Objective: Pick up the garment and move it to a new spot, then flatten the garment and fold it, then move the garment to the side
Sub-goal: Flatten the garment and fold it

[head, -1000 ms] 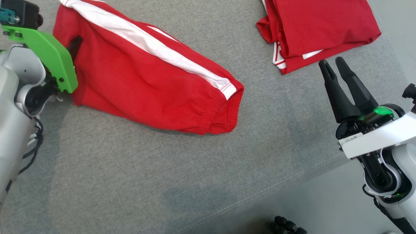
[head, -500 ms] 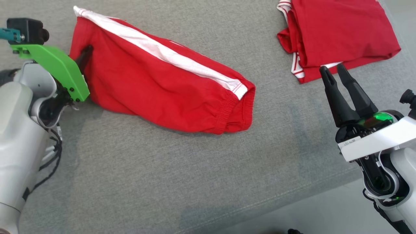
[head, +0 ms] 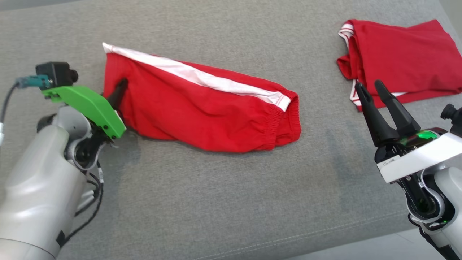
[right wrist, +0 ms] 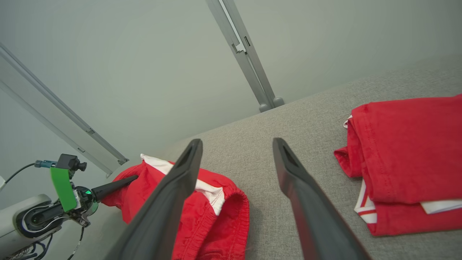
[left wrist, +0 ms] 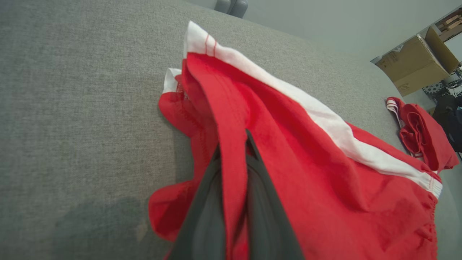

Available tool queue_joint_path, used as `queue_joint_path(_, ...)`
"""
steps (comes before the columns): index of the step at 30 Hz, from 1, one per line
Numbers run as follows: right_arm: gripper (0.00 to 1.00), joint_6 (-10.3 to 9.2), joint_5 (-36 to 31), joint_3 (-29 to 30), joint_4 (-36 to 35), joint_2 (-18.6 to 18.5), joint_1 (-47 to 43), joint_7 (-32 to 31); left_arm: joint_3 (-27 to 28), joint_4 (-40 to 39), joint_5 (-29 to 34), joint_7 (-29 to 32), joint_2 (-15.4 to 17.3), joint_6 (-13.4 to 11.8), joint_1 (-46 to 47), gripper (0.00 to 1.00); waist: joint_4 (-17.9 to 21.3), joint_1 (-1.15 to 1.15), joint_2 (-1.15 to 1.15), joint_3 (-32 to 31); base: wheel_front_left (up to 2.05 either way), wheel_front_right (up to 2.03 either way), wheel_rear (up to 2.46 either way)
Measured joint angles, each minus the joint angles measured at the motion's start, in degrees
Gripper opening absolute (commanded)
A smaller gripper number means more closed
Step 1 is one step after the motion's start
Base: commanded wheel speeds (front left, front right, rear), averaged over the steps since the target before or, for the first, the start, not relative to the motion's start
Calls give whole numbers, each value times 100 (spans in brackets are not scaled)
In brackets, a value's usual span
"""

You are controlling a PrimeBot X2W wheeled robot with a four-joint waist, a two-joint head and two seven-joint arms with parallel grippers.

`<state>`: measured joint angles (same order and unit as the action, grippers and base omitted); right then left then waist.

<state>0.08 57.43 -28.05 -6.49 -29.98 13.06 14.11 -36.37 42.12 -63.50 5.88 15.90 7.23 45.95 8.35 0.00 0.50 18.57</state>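
head: left gripper (head: 122, 86) is pinching garment (head: 202, 108) at its left edge, mid grey surface (head: 216, 202), bare fabric lying in front | left wrist: fingers (left wrist: 267, 216) are clamping a red fold | right wrist: right gripper (right wrist: 237, 142) is hovering spread apart, folded red pile (right wrist: 408, 155) lying just beside

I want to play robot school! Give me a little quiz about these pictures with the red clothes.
1. True or false: the right gripper is open and holds nothing.
2. What pinches the edge of the striped red garment? A: the left gripper. B: the right gripper. C: both grippers.
3. Fill in the blank: in the head view, the folded red garment lies on the robot's ____ side.
Key: 1 true; 2 A; 3 right.
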Motion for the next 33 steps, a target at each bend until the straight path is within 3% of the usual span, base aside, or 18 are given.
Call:
queue_joint_path(7, 100, 98, 81, -35, 225, -86, -83, -112, -86, -32, -1, -148, -234, -127, -469, 0, -410, 0, 0, -330, 0, 0, 0)
queue_joint_path(23, 100, 142, 274, -34, 337, -254, -365, -289, -294, -491, 62, -605, -404, -322, -1489, 0, -1327, 0, 0, -962, 0, 0, 0)
queue_joint_path(32, 100, 186, 276, -133, 266, -244, -381, -416, -290, -765, 70, -770, -336, -321, -1582, 0, -1459, 0, 0, -1015, 0, 0, 0)
queue_joint_path(33, 100, 186, 278, -154, 268, -236, -381, -428, -296, -766, 73, -769, -321, -321, -1600, 26, -1442, 0, 0, -1011, 0, 0, 0)
